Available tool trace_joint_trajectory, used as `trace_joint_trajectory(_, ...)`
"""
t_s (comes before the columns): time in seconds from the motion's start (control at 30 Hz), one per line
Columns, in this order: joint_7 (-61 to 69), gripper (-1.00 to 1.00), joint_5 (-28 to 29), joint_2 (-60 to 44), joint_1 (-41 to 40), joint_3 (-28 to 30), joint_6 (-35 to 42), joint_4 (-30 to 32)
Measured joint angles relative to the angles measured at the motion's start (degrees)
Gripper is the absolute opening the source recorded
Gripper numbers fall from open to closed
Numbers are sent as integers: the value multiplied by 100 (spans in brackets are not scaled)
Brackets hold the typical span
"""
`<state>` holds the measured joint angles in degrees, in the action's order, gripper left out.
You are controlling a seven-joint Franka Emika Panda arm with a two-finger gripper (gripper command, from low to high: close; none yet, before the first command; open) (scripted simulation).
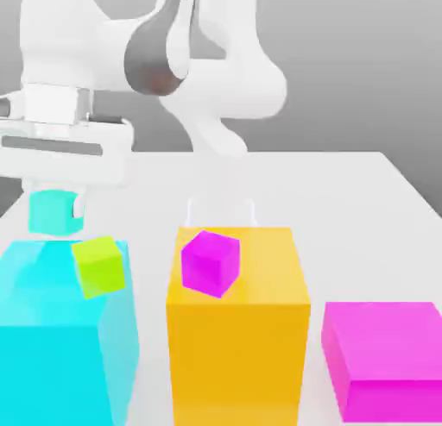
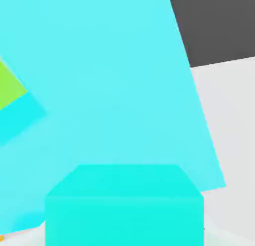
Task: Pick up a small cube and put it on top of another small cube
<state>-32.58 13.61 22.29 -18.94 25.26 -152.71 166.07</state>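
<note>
Exterior view: gripper (image 1: 57, 204) closed on the small teal cube (image 1: 50, 212), carried in the air above the big cyan block (image 1: 60, 347), clear of its top. Lime-green cube (image 1: 99, 266) rests on that block's top, tilted, just beside and below the held cube. Magenta small cube (image 1: 210, 261) sits on the orange block (image 1: 237, 338); magenta flat block (image 1: 384, 355) lies on the table (image 1: 345, 200).

small cube (image 1: 50, 211): plain teal, smooth, matt, held in the hand (image 1: 57, 210)
lime cube (image 1: 99, 266): smooth, matt, just below the hand
desk (image 1: 345, 191): white, smooth, faintly glossy
</note>
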Motion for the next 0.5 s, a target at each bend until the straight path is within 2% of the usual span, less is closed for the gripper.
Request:
trace_joint_trajectory(0.07, -231, -100, 198, -217, -188, -74, 37, 351)
trace_joint_trajectory(0.13, -192, -100, 92, -471, -97, -13, -117, 442)
trace_joint_trajectory(0.47, 591, -100, -1086, -2013, 601, 347, -1586, 460)
trace_joint_trajectory(0.5, 637, 100, -1154, -2098, 617, 348, -1671, 462)
